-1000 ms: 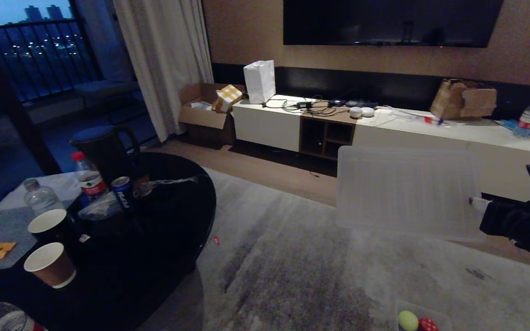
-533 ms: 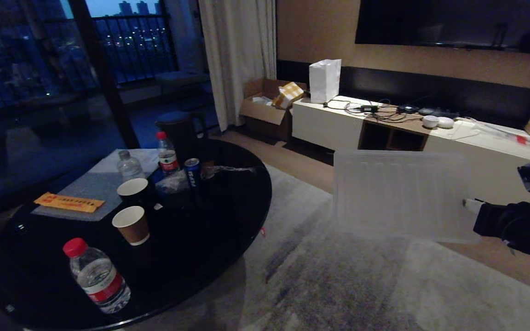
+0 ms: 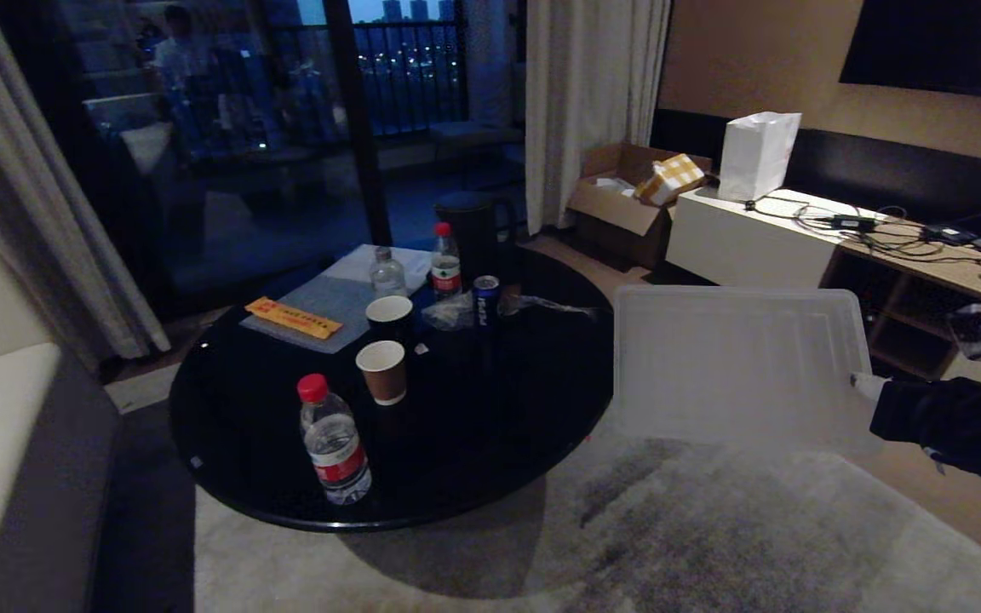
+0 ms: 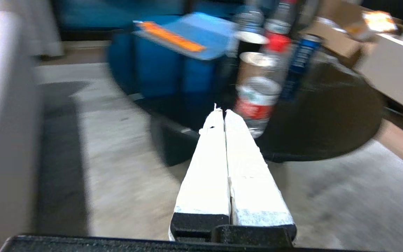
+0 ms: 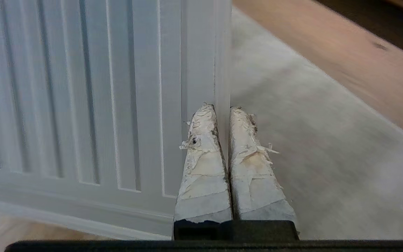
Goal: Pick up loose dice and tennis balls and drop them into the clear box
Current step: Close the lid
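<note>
Clear box's lid is hanging in the air beside the round black table, its edge pinched in the closed right claw. Left claw is closed and empty. No dice or balls are showing, so collecting seemingly remains.

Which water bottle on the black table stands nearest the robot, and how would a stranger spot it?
Start at the round black table. Near its front edge, alone, stands a clear water bottle with red cap and red label. The other bottles crowd the far side with the cups.
</note>
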